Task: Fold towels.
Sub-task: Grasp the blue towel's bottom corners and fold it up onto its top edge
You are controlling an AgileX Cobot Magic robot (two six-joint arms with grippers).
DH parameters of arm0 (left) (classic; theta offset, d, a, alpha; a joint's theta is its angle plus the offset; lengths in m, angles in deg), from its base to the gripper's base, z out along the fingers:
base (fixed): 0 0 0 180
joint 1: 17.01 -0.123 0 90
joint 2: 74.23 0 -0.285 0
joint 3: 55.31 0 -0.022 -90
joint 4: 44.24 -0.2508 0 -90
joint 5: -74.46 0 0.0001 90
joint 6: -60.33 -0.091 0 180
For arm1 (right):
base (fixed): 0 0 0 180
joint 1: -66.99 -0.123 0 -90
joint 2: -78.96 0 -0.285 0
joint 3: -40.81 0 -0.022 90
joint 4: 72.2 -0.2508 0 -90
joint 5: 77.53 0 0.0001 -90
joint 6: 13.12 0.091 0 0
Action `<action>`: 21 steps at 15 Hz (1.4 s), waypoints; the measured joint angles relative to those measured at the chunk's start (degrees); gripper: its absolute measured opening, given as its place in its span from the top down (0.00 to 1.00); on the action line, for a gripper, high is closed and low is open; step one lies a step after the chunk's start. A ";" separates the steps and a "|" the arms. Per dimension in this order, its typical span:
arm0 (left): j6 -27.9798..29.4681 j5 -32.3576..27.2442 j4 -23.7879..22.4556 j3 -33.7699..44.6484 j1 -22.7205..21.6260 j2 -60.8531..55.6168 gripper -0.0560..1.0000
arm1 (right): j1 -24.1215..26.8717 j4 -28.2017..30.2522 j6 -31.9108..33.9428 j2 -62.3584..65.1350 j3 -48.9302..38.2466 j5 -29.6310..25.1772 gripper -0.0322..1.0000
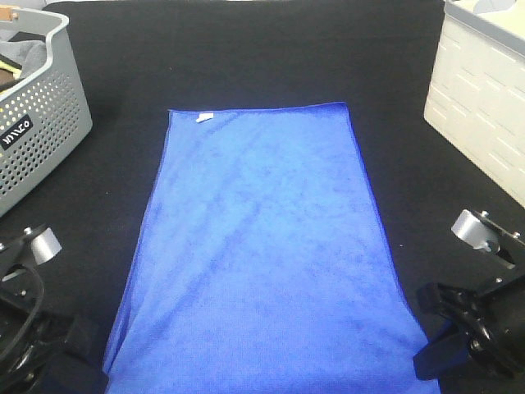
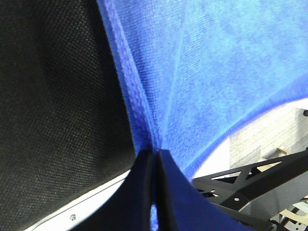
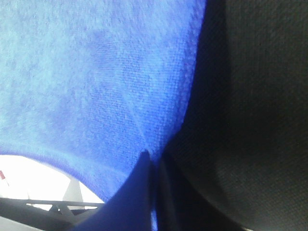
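Towel (image 1: 262,246) looked soft, light and floppy; my left gripper (image 2: 155,156) and right gripper (image 3: 153,159) each pinched a bottom-of-frame corner.

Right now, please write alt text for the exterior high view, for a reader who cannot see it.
A blue towel lies flat on a black table, left arm and right arm at its near corners. A grey perforated basket stands at the far left, a white crate at the far right.
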 joint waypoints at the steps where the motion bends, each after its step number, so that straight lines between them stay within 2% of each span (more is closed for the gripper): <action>1: 0.11 0.69 0.57 0.11 0.00 0.00 0.94 | 0.00 -0.06 0.06 0.00 0.29 0.63 0.97; 3: 0.11 5.10 2.06 -0.97 0.00 0.06 0.94 | 0.00 -0.11 0.34 -0.17 4.13 1.26 0.97; 5: 0.11 6.93 2.12 -4.64 -0.34 0.23 0.94 | 0.00 -0.11 1.38 -1.55 9.34 1.03 0.97; 9: 0.23 5.21 0.23 -18.68 -6.07 8.31 0.95 | 0.00 0.23 3.09 -12.89 27.85 -3.44 0.97; 10: 0.52 4.47 -0.57 -22.52 -7.10 11.34 0.95 | 0.00 0.46 3.55 -14.21 29.74 -3.84 0.97; 11: 0.80 4.07 -1.09 -27.10 -8.08 14.21 0.95 | 0.00 2.52 5.73 -18.74 37.53 -5.50 0.97; 13: 0.97 3.78 -1.20 -35.87 -9.34 20.34 0.95 | 0.00 6.70 9.45 -24.98 47.73 -7.85 0.97; 14: 0.97 3.78 -1.20 -35.87 -9.34 20.34 0.95 | 0.00 6.70 9.45 -24.98 47.73 -7.85 0.97; 17: 1.43 3.61 -1.26 -49.90 -9.68 29.11 0.95 | 0.00 13.75 15.30 -34.15 64.80 -10.83 0.97; 21: 1.43 3.50 -1.26 -65.83 -9.68 38.56 0.95 | 0.00 19.88 20.45 -46.41 87.26 -13.64 0.97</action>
